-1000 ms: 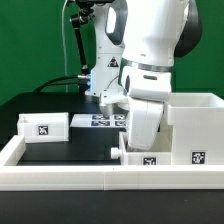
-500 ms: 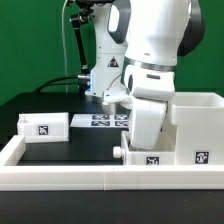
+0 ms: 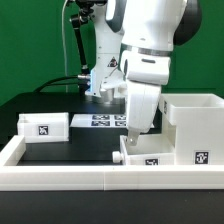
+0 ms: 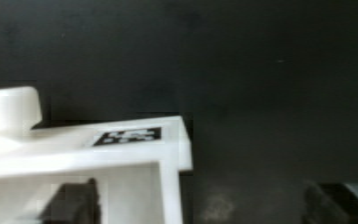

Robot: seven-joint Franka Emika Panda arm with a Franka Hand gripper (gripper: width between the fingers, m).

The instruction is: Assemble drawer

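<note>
Nearest of all, the low white border rail runs across the front of the black table. Just behind it sits the small white open-top plastic drawer box, tag facing front. It is close beside the tall white cube-like housing on the exterior view's right, and I cannot tell whether the two touch.

Half a second ago my wrist hung low over this box and hid most of it. Now I have lifted, so its open top shows. In the wrist view my gripper has its fingers spread wide with nothing between them. One finger is over the box near its tagged corner and white knob, the other over bare table.

I judge I have let the box go, leaving it parked by the housing and not yet slid in.

Farther back, on the exterior view's left, lies the second small white box. Beyond it is the flat white marker board. Both boxes look yet to be inserted.
</note>
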